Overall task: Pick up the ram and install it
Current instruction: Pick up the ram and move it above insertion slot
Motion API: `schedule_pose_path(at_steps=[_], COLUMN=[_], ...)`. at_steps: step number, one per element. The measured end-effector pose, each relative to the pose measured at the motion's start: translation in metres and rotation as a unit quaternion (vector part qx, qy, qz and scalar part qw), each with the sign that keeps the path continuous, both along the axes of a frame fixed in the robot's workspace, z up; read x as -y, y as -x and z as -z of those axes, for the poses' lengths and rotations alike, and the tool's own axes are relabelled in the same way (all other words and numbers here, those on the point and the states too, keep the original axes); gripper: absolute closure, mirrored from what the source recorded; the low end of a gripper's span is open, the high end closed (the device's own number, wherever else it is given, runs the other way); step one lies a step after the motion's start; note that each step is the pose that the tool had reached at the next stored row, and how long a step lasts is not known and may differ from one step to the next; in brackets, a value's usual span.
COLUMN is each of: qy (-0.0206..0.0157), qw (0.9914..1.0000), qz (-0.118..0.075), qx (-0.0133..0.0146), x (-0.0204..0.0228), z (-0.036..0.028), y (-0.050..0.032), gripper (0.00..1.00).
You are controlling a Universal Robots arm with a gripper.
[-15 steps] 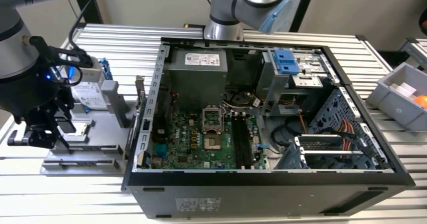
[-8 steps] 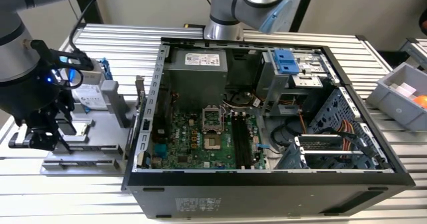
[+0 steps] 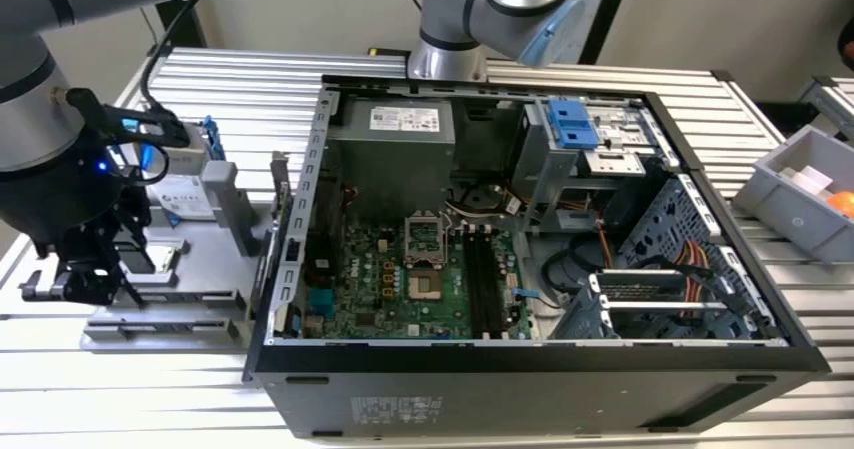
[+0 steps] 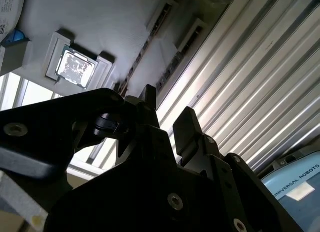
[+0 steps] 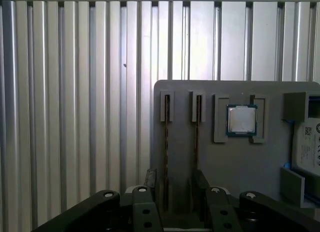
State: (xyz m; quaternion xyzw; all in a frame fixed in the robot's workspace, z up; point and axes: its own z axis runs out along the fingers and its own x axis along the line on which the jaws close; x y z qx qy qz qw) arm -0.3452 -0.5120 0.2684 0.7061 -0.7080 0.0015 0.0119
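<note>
1. Ram (image 5: 166,137): thin, long, dark circuit-board stick, standing on edge in a slot of the flat grey holder plate (image 5: 210,157). In the first wrist view it runs in line with the gap between the fingers (image 5: 202,184) of the black two-fingered gripper (image 5: 175,182). The gripper does not touch the ram.
2. Fingers: spread apart with clear space between them, holding nothing.
3. Gripper, exterior view (image 3: 80,281): hangs over the holder plate at the exterior view's left.
4. Second stick (image 5: 197,137): same dark, thin form, in the neighbouring slot just beside the ram.
5. Small square silver chip (image 5: 241,119): seated in a recess of the plate, near the two slots.
6. Silver hard drive in a blue frame (image 5: 307,142): on the plate beyond the chip.
7. Ribbed aluminium table (image 5: 75,117): bears the holder plate.
8. Open black computer case (image 3: 534,379): lies just beside the plate, toward the exterior view's right, with its green motherboard (image 3: 387,289) exposed.
</note>
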Motion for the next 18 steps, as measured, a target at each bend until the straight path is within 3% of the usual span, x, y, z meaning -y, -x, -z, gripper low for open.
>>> schedule_pose_path(at_steps=[11, 15, 18], qy=[0.0, 0.0, 0.0001], qw=[1.0, 1.0, 1.0], qz=[0.0, 0.0, 0.0], qx=[0.0, 0.0, -0.0001], x=[0.0, 0.0002, 0.0028], z=[0.0058, 0.011, 0.015], y=[0.0, 0.0001, 0.0], gripper=[0.0, 0.0, 0.0])
